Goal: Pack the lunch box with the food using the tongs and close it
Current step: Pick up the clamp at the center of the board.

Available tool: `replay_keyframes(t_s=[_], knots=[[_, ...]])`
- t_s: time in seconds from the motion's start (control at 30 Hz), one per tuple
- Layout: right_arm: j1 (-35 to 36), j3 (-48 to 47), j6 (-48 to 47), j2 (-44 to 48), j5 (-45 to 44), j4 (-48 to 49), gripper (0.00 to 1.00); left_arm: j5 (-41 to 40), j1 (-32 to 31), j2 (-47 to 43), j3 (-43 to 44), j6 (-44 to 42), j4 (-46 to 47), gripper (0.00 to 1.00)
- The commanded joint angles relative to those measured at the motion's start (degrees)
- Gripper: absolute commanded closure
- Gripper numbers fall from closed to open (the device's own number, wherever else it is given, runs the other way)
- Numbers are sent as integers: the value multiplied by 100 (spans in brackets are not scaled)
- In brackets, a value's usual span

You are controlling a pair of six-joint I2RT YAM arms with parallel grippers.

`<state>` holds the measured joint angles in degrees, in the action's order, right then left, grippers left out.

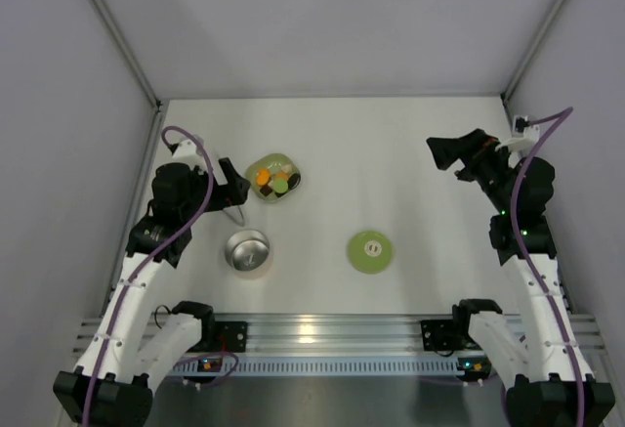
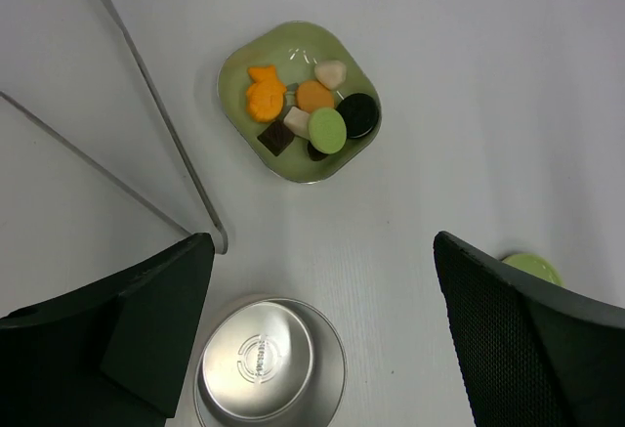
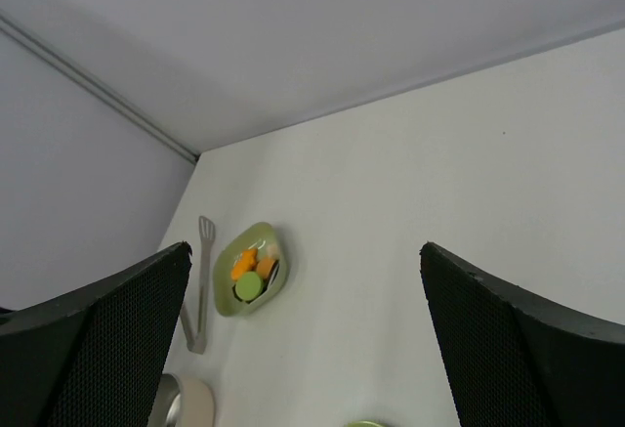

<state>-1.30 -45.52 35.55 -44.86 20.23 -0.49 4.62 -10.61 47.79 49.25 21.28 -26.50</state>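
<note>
The steel lunch box stands empty at the front left, open side up. Its flat green lid lies to the right of it on the table. The food, orange, dark and green pieces, sits in a pale green dish. Left of the dish lie the tongs, their joined end towards the lunch box. My left gripper hangs open above the table between dish and lunch box, holding nothing. Far right, my right gripper is open and empty.
White walls close the table at the back and on both sides. An aluminium rail runs along the near edge between the arm bases.
</note>
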Motion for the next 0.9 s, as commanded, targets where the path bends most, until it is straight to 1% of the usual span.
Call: replay_keyframes(t_s=[0.0, 0.03, 0.1, 0.23, 0.27, 0.33, 0.4, 0.5, 0.63, 0.73, 0.87], knots=[[-63, -326, -101, -57, 69, -249, 1, -354, 33, 20, 66, 78, 208, 1], [-63, -326, -92, -67, 69, -241, 1, -409, 24, 37, 93, 130, 172, 1], [-63, -317, -83, -58, 60, -241, 1, -786, 24, 46, 93, 175, 128, 1], [-63, -326, -92, -110, 86, -276, 1, -1094, 24, 204, 137, 481, 119, 1], [-63, -326, -83, -128, 104, -293, 1, -1130, 24, 300, 285, 543, 58, 1], [-63, -309, -49, -137, 148, -285, 1, -1270, 24, 722, 514, 806, -232, 1], [-63, -274, 22, -137, 201, -224, 1, -1376, 24, 1142, 752, 974, -312, 1], [-63, -230, 92, -146, 280, -214, 1, -1560, 33, 1582, 770, 1290, -14, 1], [-63, -177, 75, -172, 289, -285, 0, -1824, 42, 2198, 981, 1976, -22, 1], [-63, -194, 57, -216, 315, -328, 1, -2298, 50, 2638, 981, 2327, 4, 1], [-63, -203, 92, -277, 464, -329, 1, -2659, 86, 3200, 981, 2513, 189, 1]])
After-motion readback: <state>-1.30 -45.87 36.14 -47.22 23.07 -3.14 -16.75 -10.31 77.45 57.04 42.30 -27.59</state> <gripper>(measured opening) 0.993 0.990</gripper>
